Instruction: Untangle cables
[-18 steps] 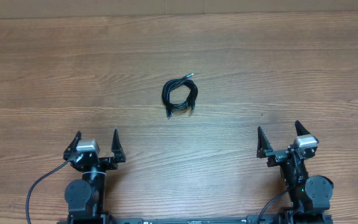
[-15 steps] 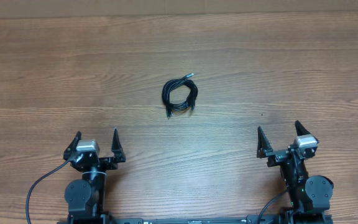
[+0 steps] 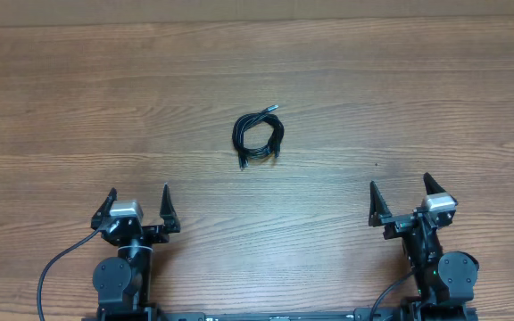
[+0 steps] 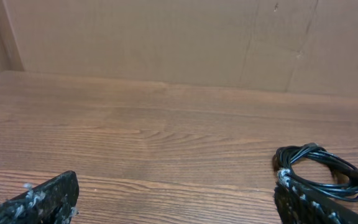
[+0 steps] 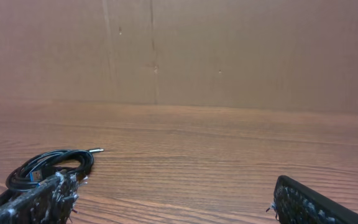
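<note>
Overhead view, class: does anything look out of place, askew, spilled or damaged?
Nothing stands out. The cables lie as one wound coil in the middle of the table, a plug tip poking out. The left gripper and right gripper sit open near its front edge, apart from the coil, touching nothing.

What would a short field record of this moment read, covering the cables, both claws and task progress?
cables: thin black cords wound in one small coil, a plug tip sticking out at its upper right
surface: wooden table, coil lying around its middle
left claw: open, empty, on the near side, apart from the coil
right claw: open, empty, on the near side, apart from the coil
contact: none
progress: untangling not yet begun
</note>
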Controlling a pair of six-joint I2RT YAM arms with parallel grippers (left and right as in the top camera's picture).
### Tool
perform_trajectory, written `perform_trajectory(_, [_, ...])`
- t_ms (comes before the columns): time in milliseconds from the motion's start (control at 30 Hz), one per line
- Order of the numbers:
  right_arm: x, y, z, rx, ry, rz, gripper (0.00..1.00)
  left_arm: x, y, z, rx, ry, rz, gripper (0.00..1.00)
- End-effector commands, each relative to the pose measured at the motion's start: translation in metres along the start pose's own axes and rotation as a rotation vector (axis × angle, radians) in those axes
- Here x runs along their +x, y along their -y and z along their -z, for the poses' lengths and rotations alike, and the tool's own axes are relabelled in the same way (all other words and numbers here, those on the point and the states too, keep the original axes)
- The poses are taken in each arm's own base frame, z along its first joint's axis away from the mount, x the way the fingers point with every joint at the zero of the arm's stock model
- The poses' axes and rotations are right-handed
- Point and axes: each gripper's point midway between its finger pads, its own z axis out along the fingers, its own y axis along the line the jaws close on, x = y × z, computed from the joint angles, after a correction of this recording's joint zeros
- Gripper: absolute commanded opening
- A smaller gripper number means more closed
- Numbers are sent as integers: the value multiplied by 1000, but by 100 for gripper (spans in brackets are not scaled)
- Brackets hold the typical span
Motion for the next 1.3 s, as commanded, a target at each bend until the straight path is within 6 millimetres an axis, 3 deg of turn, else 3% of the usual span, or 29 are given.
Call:
perform_trajectory(0, [2, 0, 0, 3, 4, 0, 100, -1, -2, 1, -12, 9, 14, 100])
perform_trajectory(867, [0, -1, 0, -6, 12, 1, 100, -1, -2, 1, -12, 9, 14, 100])
perform_trajectory(967, [0, -28, 2, -162, 2, -104, 100, -1, 1, 1, 7, 7, 18, 100])
perform_trajectory(1133, [-3, -30, 3, -174, 6, -179, 100, 0, 3, 0, 19, 2, 43, 100])
perform_trajectory(1267, [-2, -56, 9, -330, -15, -196, 100, 16, -3, -3, -21, -68, 46, 100])
